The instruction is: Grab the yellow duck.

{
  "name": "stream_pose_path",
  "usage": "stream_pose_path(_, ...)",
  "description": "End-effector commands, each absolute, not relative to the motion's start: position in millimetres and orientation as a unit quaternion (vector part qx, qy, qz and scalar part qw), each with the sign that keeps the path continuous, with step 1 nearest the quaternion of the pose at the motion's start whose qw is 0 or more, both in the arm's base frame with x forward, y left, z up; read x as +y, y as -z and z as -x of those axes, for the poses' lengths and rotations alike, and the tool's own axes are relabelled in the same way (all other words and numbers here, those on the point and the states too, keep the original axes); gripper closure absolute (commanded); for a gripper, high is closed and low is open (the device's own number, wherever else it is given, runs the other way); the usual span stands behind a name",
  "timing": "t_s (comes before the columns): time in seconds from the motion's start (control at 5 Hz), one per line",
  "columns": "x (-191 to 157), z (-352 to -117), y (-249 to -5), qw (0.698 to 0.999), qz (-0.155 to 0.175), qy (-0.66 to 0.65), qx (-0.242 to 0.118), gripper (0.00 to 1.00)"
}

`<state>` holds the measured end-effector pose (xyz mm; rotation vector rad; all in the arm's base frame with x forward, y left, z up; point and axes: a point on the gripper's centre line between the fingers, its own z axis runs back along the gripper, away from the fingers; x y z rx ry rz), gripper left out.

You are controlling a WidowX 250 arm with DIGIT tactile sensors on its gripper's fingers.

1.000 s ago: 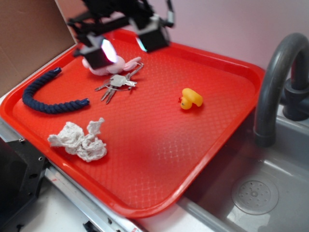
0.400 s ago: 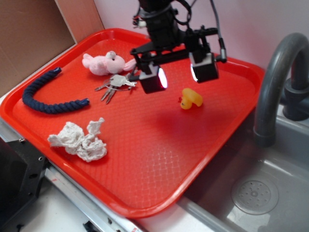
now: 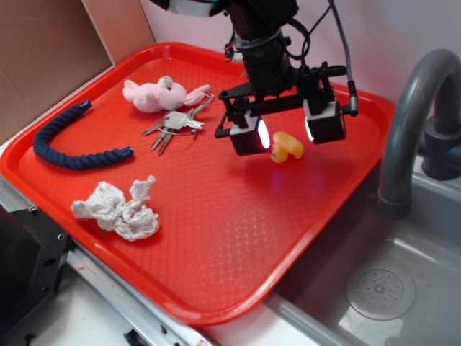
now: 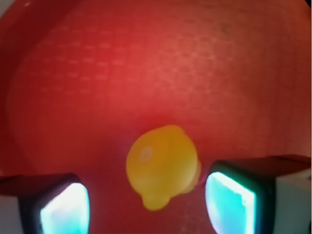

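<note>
yellow duck sits on the red tray, between the two fingers, untouched | gripper hangs just over it, jaws spread wide | keys and pink plush lie off to one side

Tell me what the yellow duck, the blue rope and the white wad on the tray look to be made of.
Yellow duck: likely rubber or soft plastic, smooth and glossy, with a highlight in the wrist view.
Blue rope: twisted fibre, probably cotton, matte with visible strands.
White wad: crumpled paper or tissue, possibly thin cloth, matte and creased.
</note>
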<state>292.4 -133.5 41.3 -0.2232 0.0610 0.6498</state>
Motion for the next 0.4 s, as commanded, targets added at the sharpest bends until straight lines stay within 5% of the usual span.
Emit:
stream_pose_path(0.0,-128.7,-304.5,-48.7,0.94,0.106,-0.323,0.026,0.0)
stream_pose_path(0.2,-127.3,-306.1,-42.9,0.937,0.083,-0.338,0.028,0.0)
